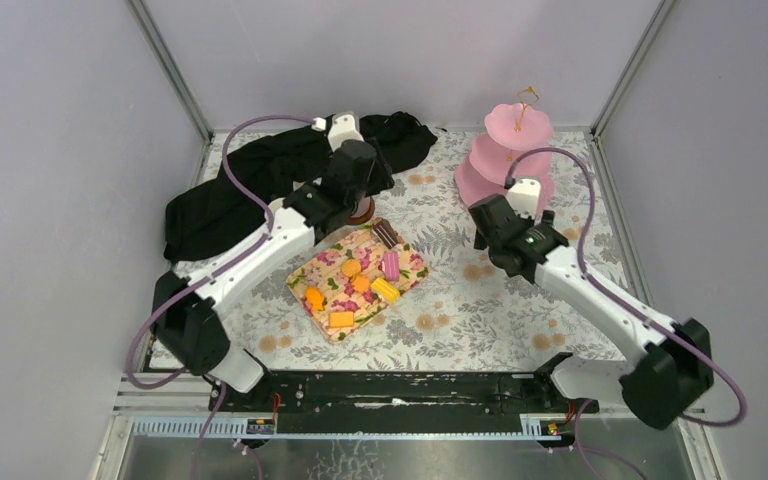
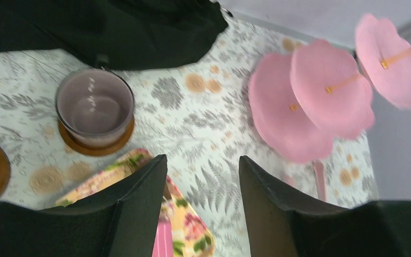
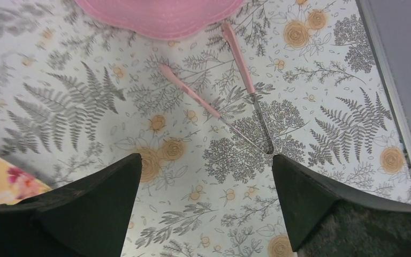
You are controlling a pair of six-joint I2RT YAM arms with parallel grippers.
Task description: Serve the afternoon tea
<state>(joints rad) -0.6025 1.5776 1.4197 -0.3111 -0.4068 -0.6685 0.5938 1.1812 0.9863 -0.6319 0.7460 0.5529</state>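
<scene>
While both claws hang open w/ nothing between the fingers, the toy cakes lie on the floral napkin [image 1: 328, 265] mid-bench [image 1: 460, 310]. The napkin's long axis runs diagonally, near-left to far-right.

On it, the brown cake [image 1: 384, 233] sits at the far corner, oblong, slanting far-left to near-right. The pink cake [image 1: 391, 265] lies just nearer, its long axis approx. near-to-far. The yellow cake [image 1: 385, 290] is beside the pink one, angled like the brown one. Four orange pieces [image 1: 351, 267] are spread toward the near-left end, apart from each other.

The mauve-grey mug [image 2: 95, 107] stands upright on a brown coaster [image 2: 97, 145], mouth up, only bare glaze showing inside. It sits btw. the napkin's far edge and the black cloth [image 2: 112, 32].

The left claw [image 2: 203, 166] hovers over the napkin's far end, moderately spread, aimed toward the pink tiered stand [image 2: 299, 101], whose tiers show bare pink.

The right claw [image 3: 206, 160] is spread wide above bare bench near the stand's base. Pink-handled tongs [image 3: 246, 107] lie flat below it — pink ends toward the stand, joined metal end toward the claw.
</scene>
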